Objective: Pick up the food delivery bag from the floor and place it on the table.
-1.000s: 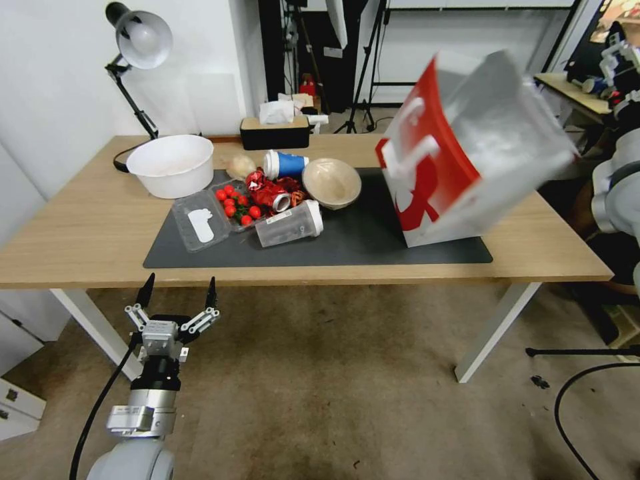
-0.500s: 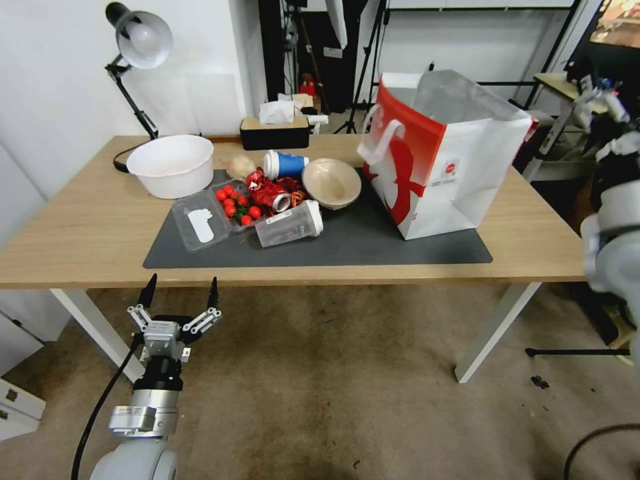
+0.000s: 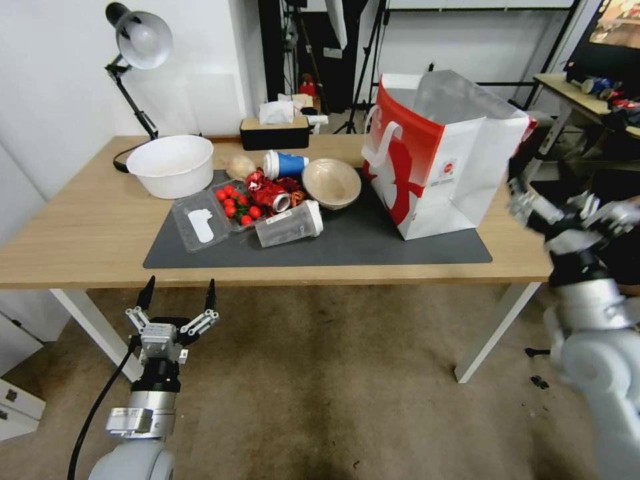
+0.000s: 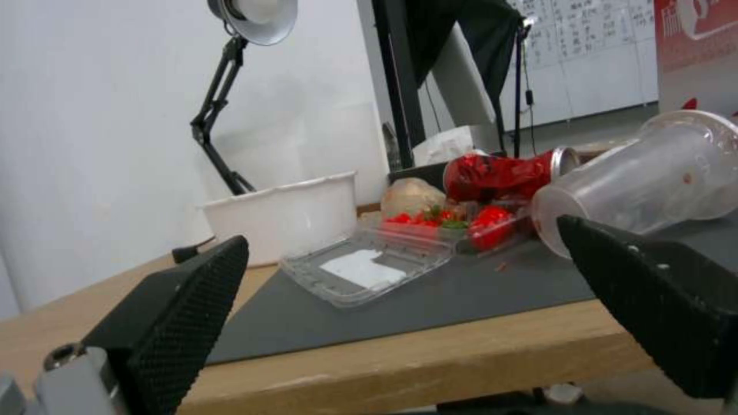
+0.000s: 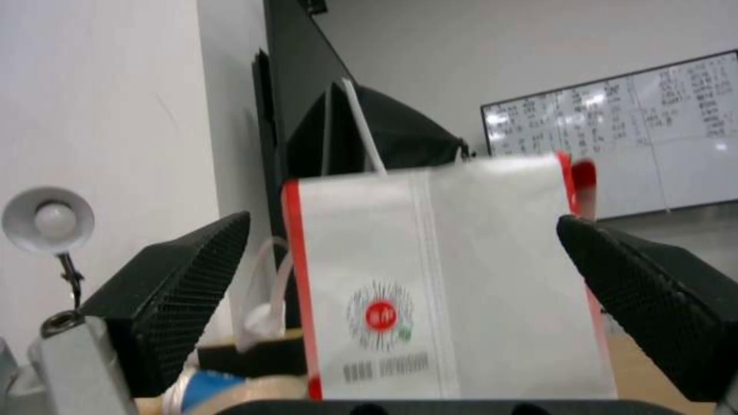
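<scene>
Right gripper: the right gripper [image 3: 567,210] hangs just off the table's right edge, near the bag but apart from it, fingers spread and holding nothing; the right wrist view shows both black pads [image 5: 173,288] wide, with the bag's white side between them farther off.
Left gripper: the left gripper [image 3: 177,303] is parked low in front of the near edge of the table, over the floor [image 3: 333,387], fingers splayed and empty.
Food delivery bag: the food delivery bag [image 3: 443,160] stands upright on the right part of the table [image 3: 80,227], its base partly on the dark grey mat [image 3: 360,243], mouth open, strap handle hanging on the red side.
Step in hand: judged from this, the placing is done and the bag is let go; what remains is clearing the right arm away.
Next move calls for: a path that keeps the open fingers off the bag's near wall, since a light empty tote would likely tip.
Hard to make out: the right gripper is smeared; the bag's far base corner is hidden.
Neighbours: bowl [image 3: 331,182], clear cup [image 3: 290,225] and tomato tray [image 3: 237,205] lie left of the bag, apart from it.
</scene>
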You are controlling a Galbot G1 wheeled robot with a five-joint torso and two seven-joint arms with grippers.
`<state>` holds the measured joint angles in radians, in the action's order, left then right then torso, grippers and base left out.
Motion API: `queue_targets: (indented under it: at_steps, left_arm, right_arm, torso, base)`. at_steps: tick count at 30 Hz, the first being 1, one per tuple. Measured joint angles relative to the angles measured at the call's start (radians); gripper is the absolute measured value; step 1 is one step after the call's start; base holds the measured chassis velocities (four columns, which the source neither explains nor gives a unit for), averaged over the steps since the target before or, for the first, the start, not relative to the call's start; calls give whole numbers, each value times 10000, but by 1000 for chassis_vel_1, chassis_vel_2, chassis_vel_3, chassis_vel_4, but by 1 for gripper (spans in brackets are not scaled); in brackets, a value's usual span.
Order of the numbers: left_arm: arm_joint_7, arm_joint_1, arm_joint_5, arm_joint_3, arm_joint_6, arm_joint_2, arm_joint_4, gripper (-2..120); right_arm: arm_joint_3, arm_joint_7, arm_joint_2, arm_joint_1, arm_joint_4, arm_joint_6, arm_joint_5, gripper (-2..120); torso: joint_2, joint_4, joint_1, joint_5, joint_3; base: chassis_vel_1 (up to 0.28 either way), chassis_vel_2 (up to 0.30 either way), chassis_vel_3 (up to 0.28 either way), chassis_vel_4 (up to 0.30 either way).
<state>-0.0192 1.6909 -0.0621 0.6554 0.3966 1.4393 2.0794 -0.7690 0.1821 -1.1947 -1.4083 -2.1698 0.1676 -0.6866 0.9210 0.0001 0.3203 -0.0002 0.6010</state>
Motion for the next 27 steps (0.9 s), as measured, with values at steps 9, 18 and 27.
queue_targets:
  at_steps: [9, 18, 27]
  left_arm:
    - [-49, -35, -57, 6, 230, 24, -317, 100]
    - [-152, -69, -49, 12, 278, 48, -487, 100]
    - [-307, -52, -1, 55, 307, 57, -629, 100]
  right_arm:
    - [402, -60, -1452, -1217, 347, 206, 2135, 100]
    - [510, 278, -2655, -2291, 801, 911, 3146, 100]
    - [549, 563, -3049, -2829, 1209, 1564, 3377, 100]
  torso:
    - [0, 1, 0, 0, 0]
    - [0, -1, 0, 0, 0]
    - [0, -1, 0, 1, 0]
  base:
    - [0, 0, 0, 0]
    - [0, 0, 0, 0]
    - [0, 0, 0, 0]
